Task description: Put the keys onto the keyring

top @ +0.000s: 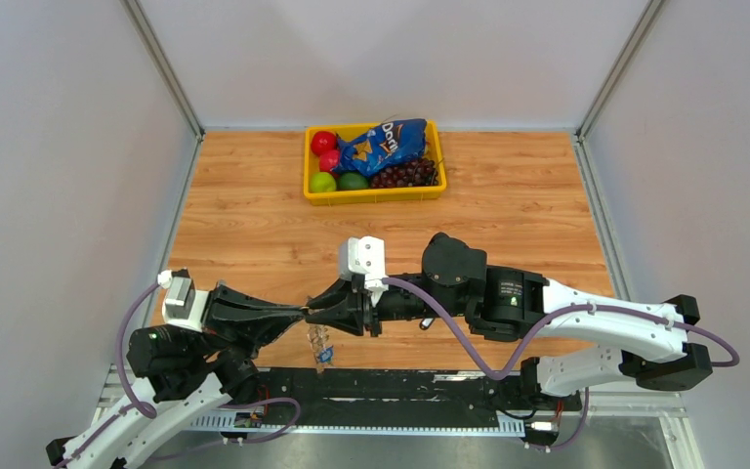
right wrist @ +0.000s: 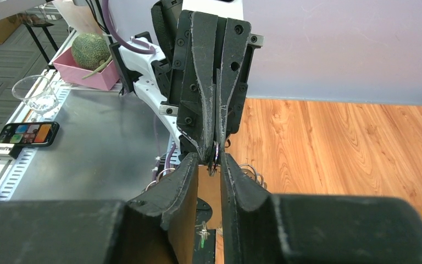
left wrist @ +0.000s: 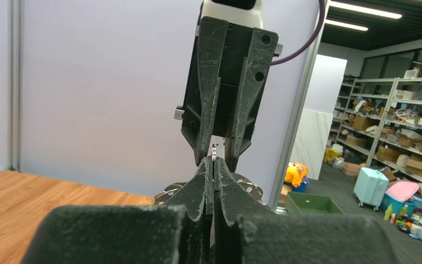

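Over the table's near edge my two grippers meet tip to tip. My left gripper is shut on the top of the keyring, a thin silvery piece seen edge-on. In the right wrist view it shows as a dark loop. The keyring hangs below the tips, its blue piece lowest. My right gripper is open, one fingertip on each side of the held piece and a clear gap between. A small clear charm dangles beneath. Any keys are hidden.
A yellow bin at the back centre holds fruit, grapes and a blue chip bag. A black rail runs along the table's near edge under the grippers. Off the table, a phone and a glass sit on a metal surface.
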### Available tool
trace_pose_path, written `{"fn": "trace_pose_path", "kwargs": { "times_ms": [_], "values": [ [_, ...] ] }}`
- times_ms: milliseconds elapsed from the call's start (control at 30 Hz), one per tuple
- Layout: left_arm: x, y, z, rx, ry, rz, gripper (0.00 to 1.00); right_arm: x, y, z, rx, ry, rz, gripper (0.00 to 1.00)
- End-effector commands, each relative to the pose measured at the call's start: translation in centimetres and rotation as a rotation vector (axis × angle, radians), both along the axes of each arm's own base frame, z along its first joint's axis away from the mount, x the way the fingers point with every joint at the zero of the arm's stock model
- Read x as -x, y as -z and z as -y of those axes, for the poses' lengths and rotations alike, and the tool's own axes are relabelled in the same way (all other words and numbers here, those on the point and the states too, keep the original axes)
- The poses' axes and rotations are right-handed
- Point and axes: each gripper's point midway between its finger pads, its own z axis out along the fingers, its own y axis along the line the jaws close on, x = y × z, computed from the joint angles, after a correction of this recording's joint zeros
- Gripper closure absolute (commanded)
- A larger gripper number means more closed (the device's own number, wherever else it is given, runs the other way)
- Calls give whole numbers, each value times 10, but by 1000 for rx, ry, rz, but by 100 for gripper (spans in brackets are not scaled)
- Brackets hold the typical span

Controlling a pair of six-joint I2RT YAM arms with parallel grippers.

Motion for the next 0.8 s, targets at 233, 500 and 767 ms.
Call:
{"fn": "trace_pose_path", "kwargs": {
  "times_ms": [233, 500, 767],
  "values": [
    [9, -29, -17, 84, -25, 55, 100, 9, -4, 16, -2, -16, -9, 76],
    [10, -30, -18, 92, -21, 57, 100, 9, -4, 17, -1, -14, -17, 75],
    [11, -31, -18, 95, -13, 59, 100, 7, -4, 8, 5, -13, -17, 75]
  ]
}}
